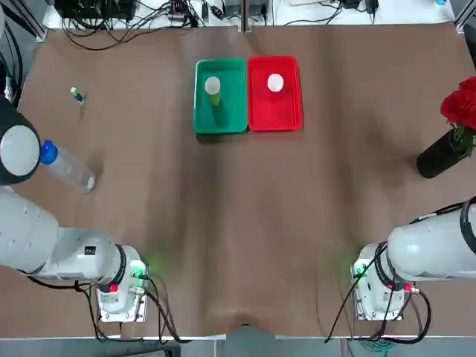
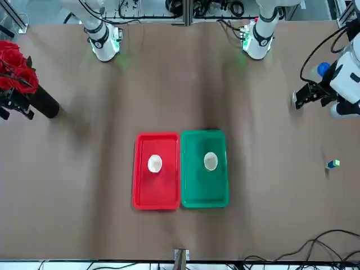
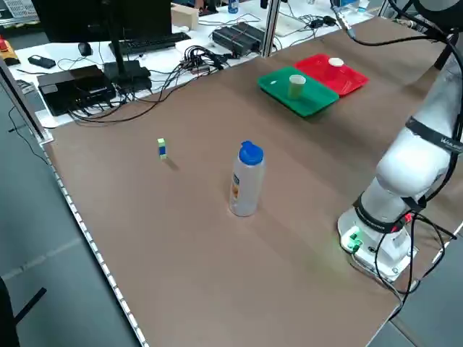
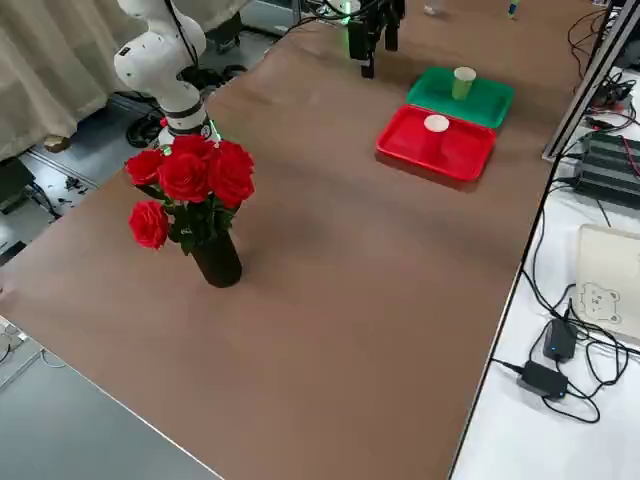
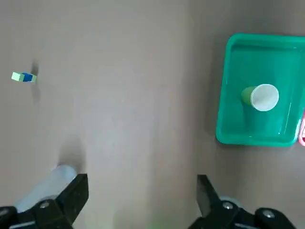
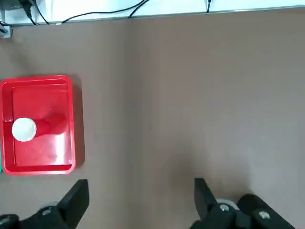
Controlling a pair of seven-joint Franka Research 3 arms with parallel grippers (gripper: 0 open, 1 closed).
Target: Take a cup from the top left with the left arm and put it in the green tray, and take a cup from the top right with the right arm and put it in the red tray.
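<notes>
Likely light and slightly flexible, best pinched midwall: yellow-green cup [image 1: 214, 98] and red cup [image 6: 42, 127] in trays, upper centre; both end effectors [image 5: 143, 191] wide, lower left and right.

Top view: overhead, facing down. Front view: across the table, facing the robot. Side views: raised, diagonal, from opposite sides. Wrist views: closer, over the table. Top and front views share the green tray [image 1: 220, 119] and red tray [image 1: 275, 111].

No readable text — none on anything shown.
</notes>
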